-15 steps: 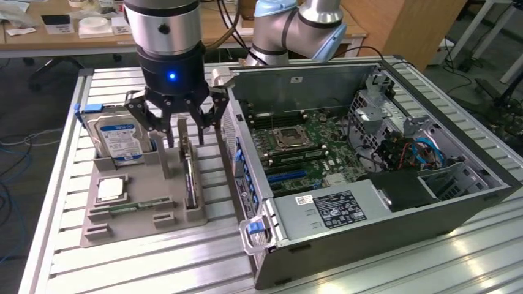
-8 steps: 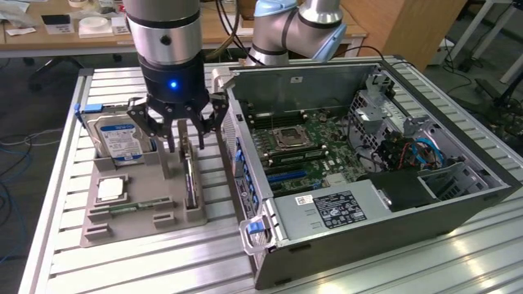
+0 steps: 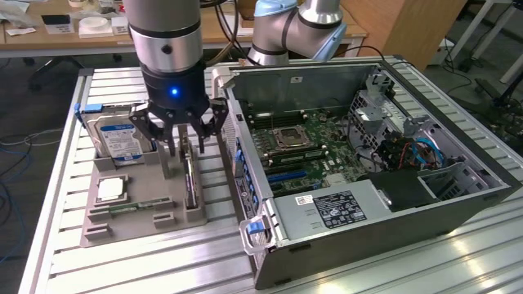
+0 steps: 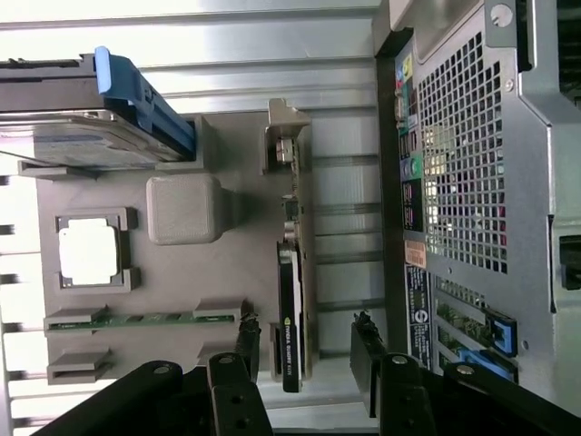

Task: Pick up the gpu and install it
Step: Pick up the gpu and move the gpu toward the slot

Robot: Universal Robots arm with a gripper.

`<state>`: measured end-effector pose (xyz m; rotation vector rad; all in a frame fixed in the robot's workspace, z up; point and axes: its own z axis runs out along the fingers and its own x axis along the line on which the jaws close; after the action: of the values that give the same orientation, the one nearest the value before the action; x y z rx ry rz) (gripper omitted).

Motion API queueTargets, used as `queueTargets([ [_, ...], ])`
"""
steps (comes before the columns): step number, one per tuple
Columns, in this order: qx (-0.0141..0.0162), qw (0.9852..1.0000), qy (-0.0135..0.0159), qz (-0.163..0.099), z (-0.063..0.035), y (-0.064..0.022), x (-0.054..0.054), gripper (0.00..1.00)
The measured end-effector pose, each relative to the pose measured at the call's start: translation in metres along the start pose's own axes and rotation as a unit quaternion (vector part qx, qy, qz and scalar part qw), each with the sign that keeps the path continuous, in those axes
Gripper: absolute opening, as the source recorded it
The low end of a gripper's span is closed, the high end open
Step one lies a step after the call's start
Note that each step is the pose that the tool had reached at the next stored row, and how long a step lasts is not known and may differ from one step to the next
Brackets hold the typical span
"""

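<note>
Gripper (image 4: 304, 334) released, astride the gpu (image 4: 292, 291) standing on edge in grey tray (image 4: 182, 272); card's far end hidden behind gripper body.

The tool (image 3: 185, 144) hides the gpu's (image 3: 191, 184) far end; the hard drive (image 4: 68, 136) is cropped.
</note>
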<state>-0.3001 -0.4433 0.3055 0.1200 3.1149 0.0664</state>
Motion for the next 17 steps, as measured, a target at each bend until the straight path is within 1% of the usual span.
queueTargets([
  [4,0.0000,1.0000,0.0006,0.000,0.0047,-0.0002,0.000,0.53],
  [11,0.0001,1.0000,0.0017,0.000,0.0159,-0.0007,0.000,0.53],
  [17,0.0001,1.0000,0.0017,0.000,0.0170,-0.0007,0.000,0.53],
])
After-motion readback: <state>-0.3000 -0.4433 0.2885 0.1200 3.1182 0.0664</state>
